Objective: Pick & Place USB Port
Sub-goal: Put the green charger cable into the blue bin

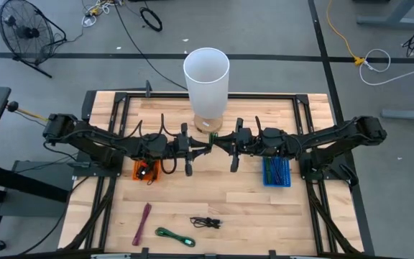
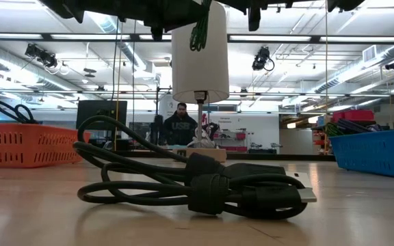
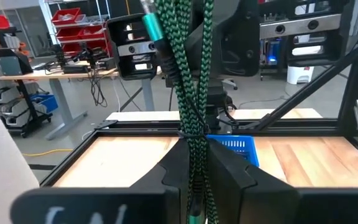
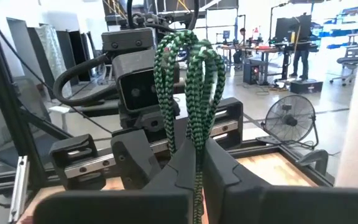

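A green braided cable bundle (image 1: 211,139) hangs in the air over the table's middle, in front of the white cylinder (image 1: 206,75). My left gripper (image 1: 202,144) reaches it from the table's left and my right gripper (image 1: 221,142) from the right, fingertips almost meeting. Each gripper is shut on the bundle. In the left wrist view the strands (image 3: 191,87) run between my left gripper (image 3: 199,165); a teal plug (image 3: 152,25) shows at their end. In the right wrist view the loops (image 4: 191,74) stand over my right gripper (image 4: 197,158). My left gripper pinches several strands of the green cable (image 3: 196,155) between its two fingers (image 3: 174,177), coming in level from the table's left. The bundle is lifted clear of the table. My right gripper pinches several strands of the same bundle (image 4: 196,146) between its two fingers (image 4: 180,165), coming in level from the table's right. The loops (image 4: 188,50) rise past the fingertips, clear of the table.
An orange basket (image 1: 145,170) stands under the left arm and a blue basket (image 1: 276,172) under the right. Near the table's front lie a purple cable (image 1: 143,223), a second green cable (image 1: 175,235) and a black coiled cable (image 1: 205,222). A person stands in the room beyond (image 2: 181,126).
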Motion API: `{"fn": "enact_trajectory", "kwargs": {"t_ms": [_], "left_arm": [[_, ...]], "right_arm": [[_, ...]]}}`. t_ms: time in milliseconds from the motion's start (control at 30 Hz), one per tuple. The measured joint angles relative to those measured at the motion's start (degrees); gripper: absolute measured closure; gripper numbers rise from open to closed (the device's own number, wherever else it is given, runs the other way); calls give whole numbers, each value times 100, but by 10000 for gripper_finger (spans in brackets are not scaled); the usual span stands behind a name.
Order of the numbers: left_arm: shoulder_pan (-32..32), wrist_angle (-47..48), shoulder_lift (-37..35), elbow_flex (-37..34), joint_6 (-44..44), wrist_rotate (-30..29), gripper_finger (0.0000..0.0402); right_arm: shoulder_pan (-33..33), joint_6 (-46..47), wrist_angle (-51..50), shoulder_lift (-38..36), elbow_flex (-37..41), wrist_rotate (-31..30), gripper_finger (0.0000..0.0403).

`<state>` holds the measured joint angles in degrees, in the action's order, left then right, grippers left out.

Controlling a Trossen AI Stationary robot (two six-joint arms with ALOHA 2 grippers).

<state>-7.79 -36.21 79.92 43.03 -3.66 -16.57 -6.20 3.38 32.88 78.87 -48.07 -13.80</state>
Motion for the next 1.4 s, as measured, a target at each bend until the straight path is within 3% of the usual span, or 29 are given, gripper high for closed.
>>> {"fn": "enact_trajectory", "kwargs": {"t_ms": [167, 300, 700, 867, 1200, 1400], "left_arm": [[-7, -10, 0, 0, -292, -32, 344], [-31, -9, -4, 4, -376, -402, 343], [-149, 122, -126, 0, -807, -661, 342], [-149, 310, -286, 2, -887, -839, 342], [-149, 585, -310, 2, -900, -914, 342], [-146, 615, -310, 2, -898, -914, 342]], "right_arm": [[-6, 24, -36, -24, 0, -4, 399], [-49, 40, -306, -196, 0, -88, 401], [-444, 482, -1643, -990, -9, -979, 402], [-645, 1585, -3063, -1388, -7, -976, 403], [-1156, 4702, -6320, -2654, -7, -633, 403], [-1404, 6425, -8186, -2877, -7, -515, 403]]}}
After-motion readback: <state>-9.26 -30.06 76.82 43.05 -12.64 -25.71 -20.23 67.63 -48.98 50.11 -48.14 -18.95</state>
